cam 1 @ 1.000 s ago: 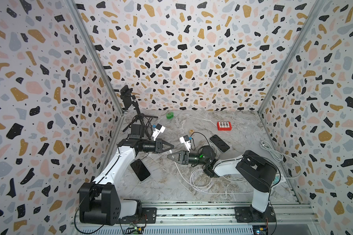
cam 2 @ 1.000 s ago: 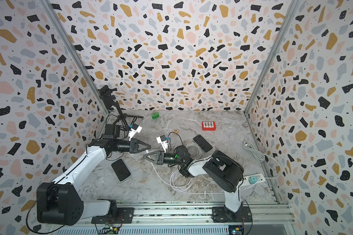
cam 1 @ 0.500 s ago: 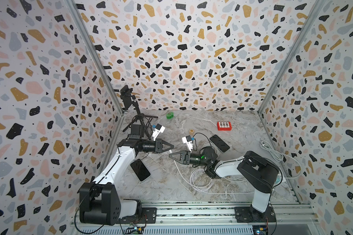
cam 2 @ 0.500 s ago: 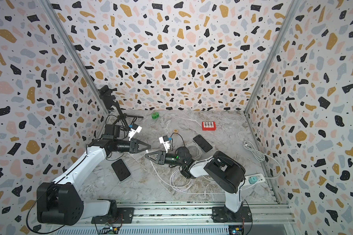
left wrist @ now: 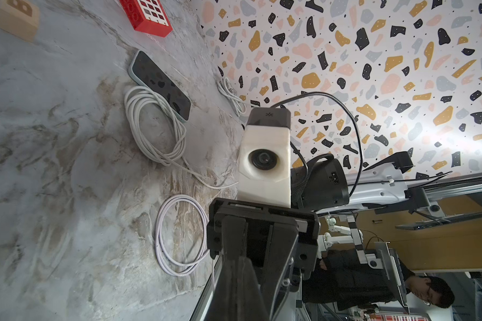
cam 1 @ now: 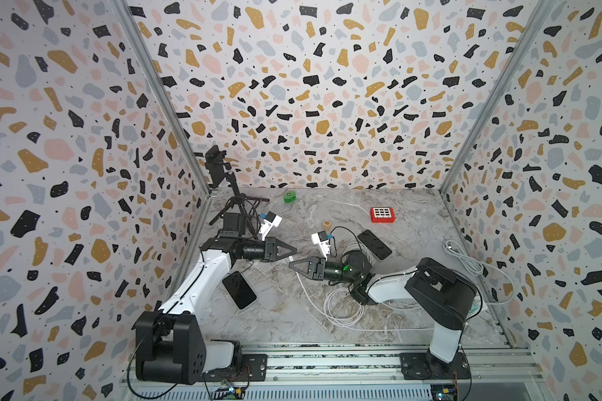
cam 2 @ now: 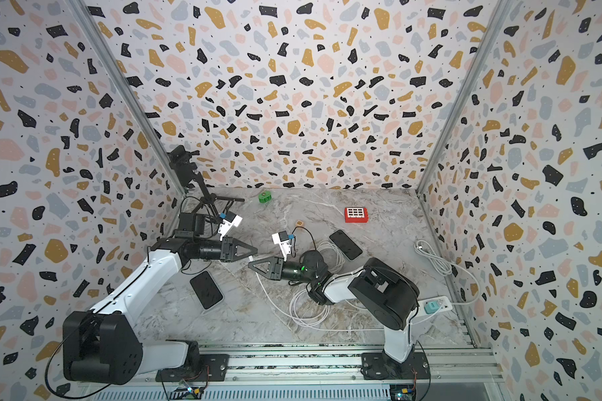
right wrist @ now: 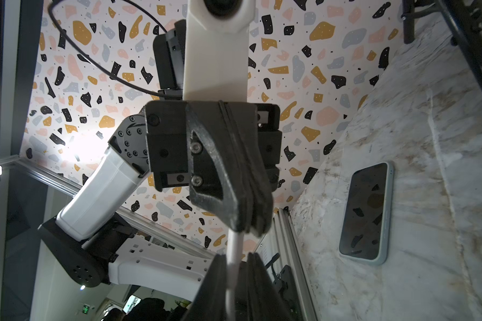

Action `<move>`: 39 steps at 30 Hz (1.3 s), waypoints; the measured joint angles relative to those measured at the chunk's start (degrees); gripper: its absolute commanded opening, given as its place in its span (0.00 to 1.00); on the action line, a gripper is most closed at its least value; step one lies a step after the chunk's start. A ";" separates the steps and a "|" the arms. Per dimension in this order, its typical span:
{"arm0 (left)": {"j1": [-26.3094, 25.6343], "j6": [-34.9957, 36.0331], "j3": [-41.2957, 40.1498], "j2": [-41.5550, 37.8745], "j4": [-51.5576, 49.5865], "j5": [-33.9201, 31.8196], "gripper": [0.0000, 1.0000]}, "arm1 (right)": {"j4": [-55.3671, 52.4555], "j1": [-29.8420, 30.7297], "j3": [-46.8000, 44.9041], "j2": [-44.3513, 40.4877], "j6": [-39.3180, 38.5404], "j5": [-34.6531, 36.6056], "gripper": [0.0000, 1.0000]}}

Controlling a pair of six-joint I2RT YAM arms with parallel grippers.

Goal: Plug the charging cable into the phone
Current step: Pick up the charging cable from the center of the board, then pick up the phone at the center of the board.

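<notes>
Because the plug has to be steered rather than dragged, I judge the charging cable is with the right arm alone. Its slack lies looped on the marble table at 5 o'clock, nearest the rail, and rises from there toward the centre. At 8 o'clock the phone lies flat, screen up, beside the left arm and well apart from the cable's end, so it is not yet plugged.

At the centre the right gripper has its jaws drawn narrow around the white cord; I cannot tell whether they actually pinch it. Facing it tip to tip, the left gripper is empty beside the cord's end, presumably to let me regrip for a cleaner plug angle.

Just beyond, at 2 o'clock, a second phone rests against another white cable.

Farther back at 1 o'clock sits the only container-like thing, a red gridded block. Its cells look empty, though they are too small to be sure. At 11 o'clock a tripod clamp holds a dark slab.
</notes>
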 measured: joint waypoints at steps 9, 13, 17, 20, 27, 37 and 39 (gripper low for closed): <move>0.85 0.44 0.33 -0.04 -1.42 0.24 0.81 | -0.11 -0.17 -0.13 0.00 0.35 0.28 0.00; 4.42 0.94 4.00 -0.07 -5.55 -1.97 0.85 | -1.42 -0.26 -0.37 0.00 -0.31 0.35 0.00; 9.14 4.07 6.88 -1.31 -10.51 -10.58 0.95 | -2.43 -0.39 -0.37 0.00 -0.50 -0.02 0.00; 12.59 4.52 2.67 -3.74 -11.67 -20.50 1.00 | -3.39 -0.52 -0.37 0.00 -0.74 -0.28 0.00; 15.34 2.12 -5.86 -2.62 -13.29 -48.11 1.00 | -7.30 -0.52 -0.24 -0.07 -2.54 -0.79 0.00; 15.72 -3.50 -6.47 8.57 -12.13 -62.69 1.00 | -12.39 -0.52 -0.15 -0.83 -5.20 -0.57 0.00; 15.76 -4.83 -6.47 10.69 -12.09 -63.76 1.00 | -12.90 -0.52 -0.15 -1.20 -5.57 -0.35 0.00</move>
